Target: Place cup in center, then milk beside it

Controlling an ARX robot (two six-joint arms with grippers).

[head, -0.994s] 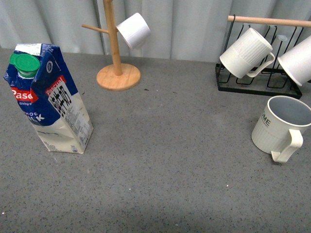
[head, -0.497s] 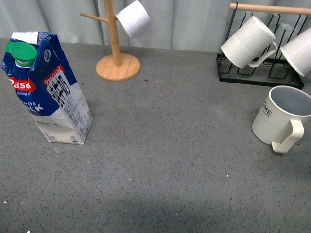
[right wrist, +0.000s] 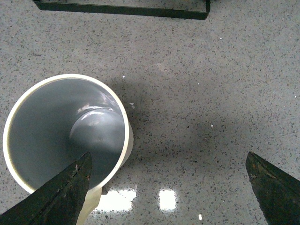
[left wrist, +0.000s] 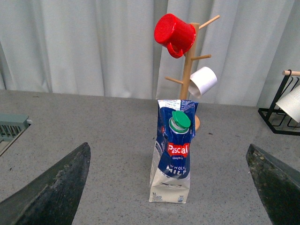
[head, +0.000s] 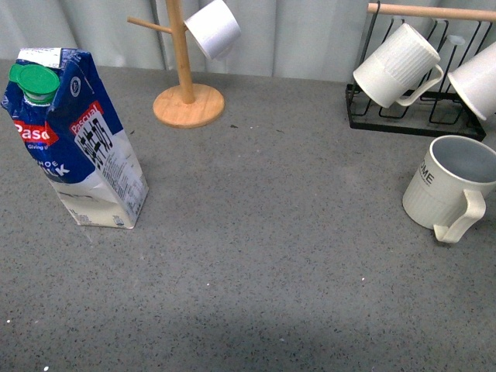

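Hovering above the cup (right wrist: pixel 65 136), at the right of the surface (head: pixel 271 256) near the rack (head: pixel 411 124), with right fingers (right wrist: pixel 56 197) wide apart and empty; left fingers (left wrist: pixel 51 192) likewise, facing the milk (left wrist: pixel 172 154) far left. Could clip the rim descending (off-centre beneath) and topple it.

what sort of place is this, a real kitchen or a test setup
Probably a mock kitchen counter set up for testing, not a home kitchen: a grey speckled countertop, a wooden mug tree, a black wire mug rack, a milk carton, and a plain pale curtain as backdrop.
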